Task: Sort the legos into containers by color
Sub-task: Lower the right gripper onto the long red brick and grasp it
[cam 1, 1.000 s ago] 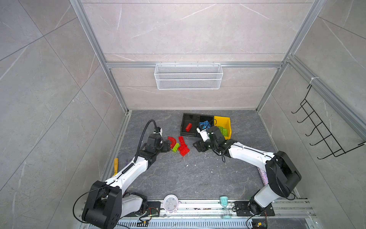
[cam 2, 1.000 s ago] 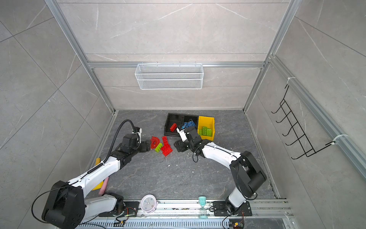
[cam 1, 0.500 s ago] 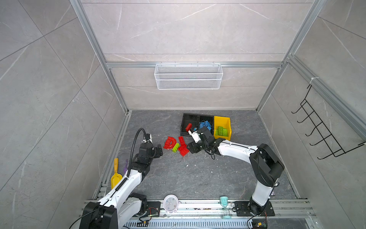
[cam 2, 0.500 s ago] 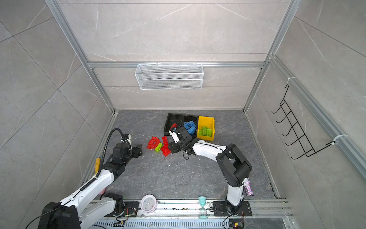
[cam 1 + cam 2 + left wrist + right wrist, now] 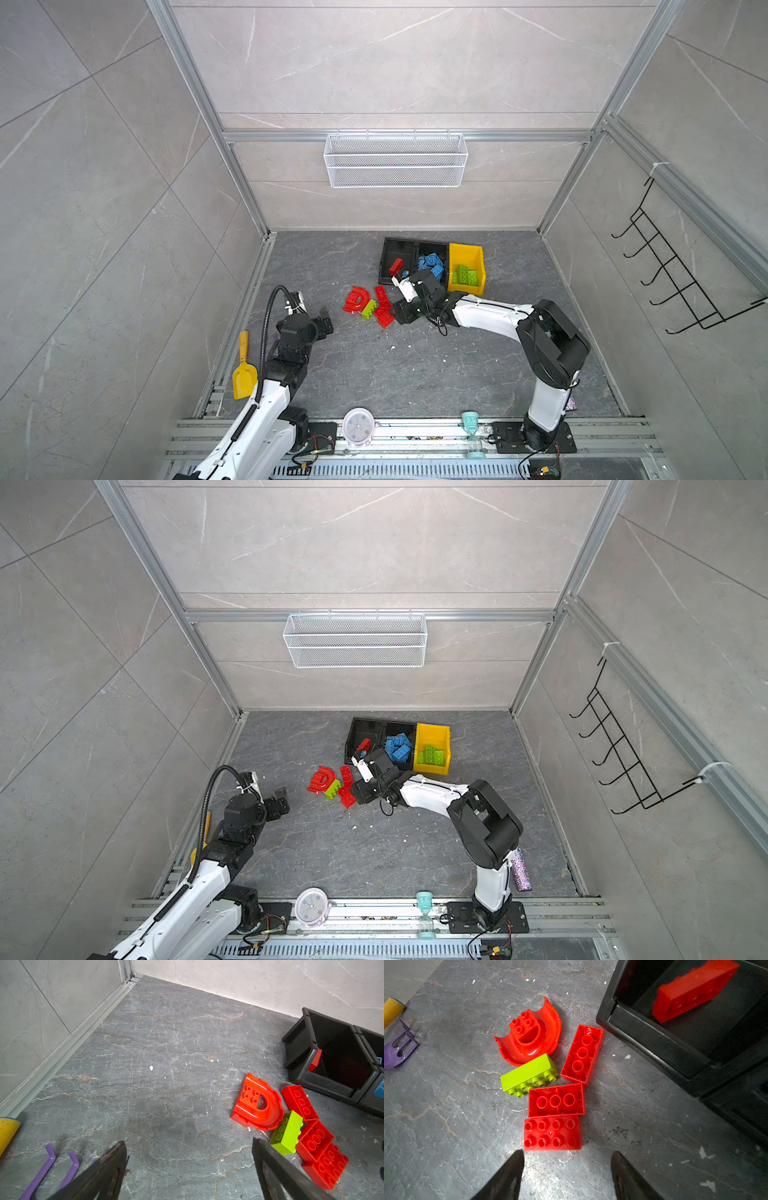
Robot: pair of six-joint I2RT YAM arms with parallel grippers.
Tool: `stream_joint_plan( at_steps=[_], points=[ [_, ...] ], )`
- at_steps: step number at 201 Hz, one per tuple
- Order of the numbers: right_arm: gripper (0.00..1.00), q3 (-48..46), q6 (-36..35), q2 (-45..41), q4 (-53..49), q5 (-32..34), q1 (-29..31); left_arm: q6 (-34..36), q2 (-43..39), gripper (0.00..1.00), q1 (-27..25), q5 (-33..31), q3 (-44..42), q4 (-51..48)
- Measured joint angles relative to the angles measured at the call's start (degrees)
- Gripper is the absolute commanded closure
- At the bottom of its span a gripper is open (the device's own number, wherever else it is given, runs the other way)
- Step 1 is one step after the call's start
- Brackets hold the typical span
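Five bricks [image 5: 552, 1134] wait beside the black bin [image 5: 654, 1047]; left gripper [image 5: 188, 1141], right gripper [image 5: 566, 1154]: fingers [image 5: 508, 1176] spread, empty, we judge for picking.

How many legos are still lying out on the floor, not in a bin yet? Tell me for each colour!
Red: 4, the arch and 3 red blocks
Lime green: 1, the lime green block
Blue: 0
Total: 5
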Motion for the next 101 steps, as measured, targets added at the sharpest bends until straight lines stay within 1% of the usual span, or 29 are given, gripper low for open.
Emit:
stream_joint_plan(
  at_steps=[26, 62, 101],
  points=[
    [0.28, 1.14, -0.02, 1.51, -0.04, -1.18, 0.0, 0.0, -1.18, 0.03, 0.07, -0.02, 0.0, -0.15],
    [0.27, 5.88, -0.46, 5.86, -2.1, -1.6, 0.0, 0.0, -2.95, 0.03, 0.11, -0.04, 0.0, -0.33],
    [0.27, 13.38, 0.22, 11.85, -4.94, 0.79, 0.0, 0.0, -3.13, 0.04, 0.22, -0.17, -0.02, -0.94]
  ],
)
